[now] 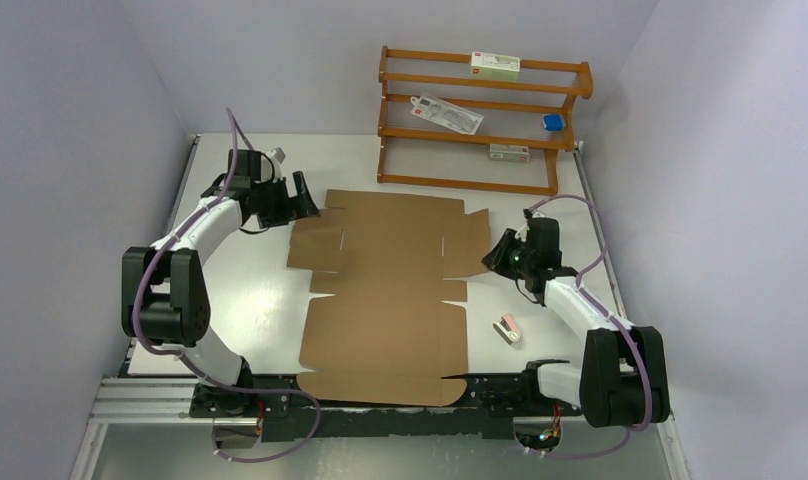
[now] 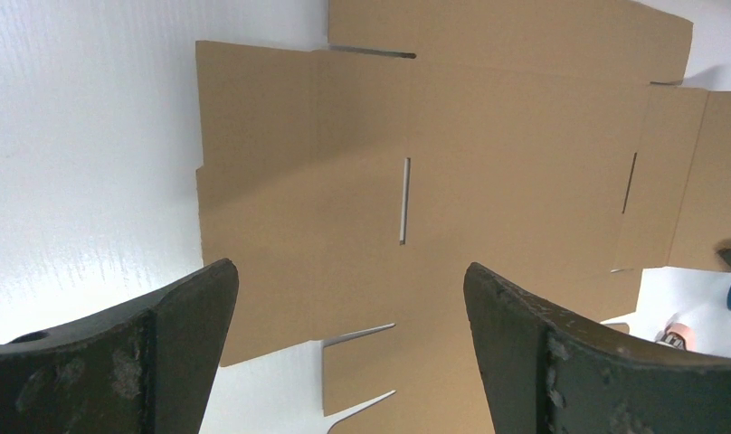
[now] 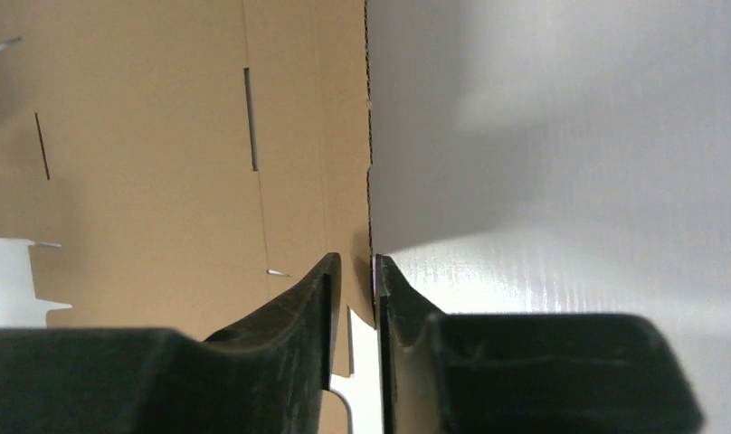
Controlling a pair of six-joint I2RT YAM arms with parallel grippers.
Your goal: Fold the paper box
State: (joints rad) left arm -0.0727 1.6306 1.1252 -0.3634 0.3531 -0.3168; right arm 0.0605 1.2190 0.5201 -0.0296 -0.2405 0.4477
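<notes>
The paper box [image 1: 385, 290] is a flat brown die-cut cardboard sheet with flaps and slits, lying unfolded on the white table. My left gripper [image 1: 305, 205] hovers open and empty over its far left corner. In the left wrist view the sheet [image 2: 488, 136] fills the space beyond the spread gripper [image 2: 348, 271]. My right gripper [image 1: 495, 255] is at the sheet's right flap edge. In the right wrist view the gripper [image 3: 355, 262] has its jaws almost together, only a thin gap left, right over the edge of the flap [image 3: 163, 136], gripping nothing.
An orange wooden rack [image 1: 480, 120] with small packages stands at the back right. A small pink-and-white item [image 1: 510, 329] lies on the table right of the sheet, near the right arm. Grey walls close in on the table at left, right and back.
</notes>
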